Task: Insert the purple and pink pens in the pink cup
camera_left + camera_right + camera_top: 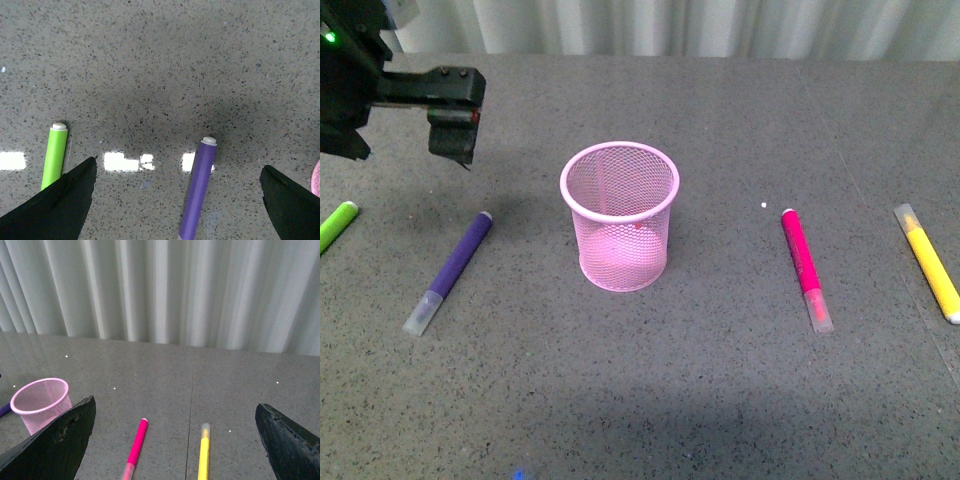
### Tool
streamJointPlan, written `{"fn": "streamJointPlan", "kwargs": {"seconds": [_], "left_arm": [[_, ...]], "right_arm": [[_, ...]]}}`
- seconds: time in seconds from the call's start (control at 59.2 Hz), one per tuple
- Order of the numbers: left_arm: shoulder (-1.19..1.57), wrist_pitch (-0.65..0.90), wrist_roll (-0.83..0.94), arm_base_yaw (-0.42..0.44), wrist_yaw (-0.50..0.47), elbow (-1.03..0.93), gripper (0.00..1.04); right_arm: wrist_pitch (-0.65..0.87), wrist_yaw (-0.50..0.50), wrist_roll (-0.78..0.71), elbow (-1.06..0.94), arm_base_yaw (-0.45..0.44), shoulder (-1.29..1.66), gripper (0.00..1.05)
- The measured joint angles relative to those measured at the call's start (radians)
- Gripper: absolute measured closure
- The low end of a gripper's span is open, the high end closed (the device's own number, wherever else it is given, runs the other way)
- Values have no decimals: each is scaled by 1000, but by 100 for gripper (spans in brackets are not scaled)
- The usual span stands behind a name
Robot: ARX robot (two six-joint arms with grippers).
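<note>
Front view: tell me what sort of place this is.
Probably a robot test bench: bare grey speckled tabletop, pale pleated curtain behind, a pink cup with purple pen and pink pen laid out either side.

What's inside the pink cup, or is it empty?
Empty. Through the mesh of the pink cup only its bare bottom shows. The purple pen and pink pen lie flat on the table, outside it.

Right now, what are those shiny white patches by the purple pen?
Left wrist view: that is glare, light bouncing off the table beside the purple pen and the green marker. Front view: no such glare, only soft shadows.
</note>
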Motion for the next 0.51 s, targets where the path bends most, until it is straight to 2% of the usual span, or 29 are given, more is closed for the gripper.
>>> {"fn": "streamJointPlan", "kwargs": {"seconds": [0.321, 0.507], "left_arm": [[116, 0, -25, -69, -9, 45, 8], [154, 2, -48, -72, -4, 58, 8]], "right_arm": [[0, 0, 0, 0, 0, 0, 7], [0, 0, 0, 0, 0, 0, 7]]}}
